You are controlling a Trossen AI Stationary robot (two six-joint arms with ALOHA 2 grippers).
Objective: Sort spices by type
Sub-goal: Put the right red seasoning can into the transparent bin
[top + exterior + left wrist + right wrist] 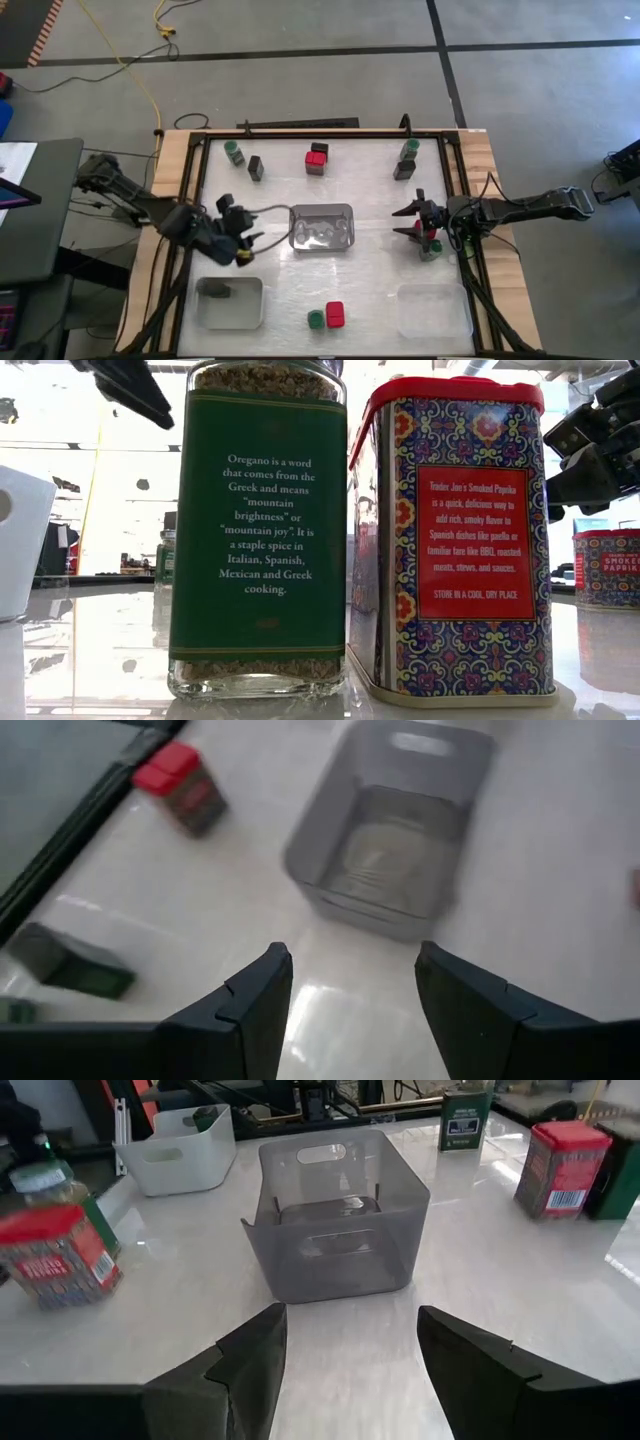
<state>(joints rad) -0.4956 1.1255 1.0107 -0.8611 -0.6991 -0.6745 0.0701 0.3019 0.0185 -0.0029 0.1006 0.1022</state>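
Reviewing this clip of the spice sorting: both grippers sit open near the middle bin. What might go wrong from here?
1. The left gripper and right gripper both face the clear middle bin; reaching together, they might collide or shove it.
2. A red tin and green jar stand right under the right gripper; moving could knock them over.
3. The oregano jar and paprika tin at the front edge stand very close; gripping one may tip the other.

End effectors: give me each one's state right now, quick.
Left end effector: open, holding nothing, over bare table near the clear bin.
Right end effector: open, holding nothing, facing the same bin.
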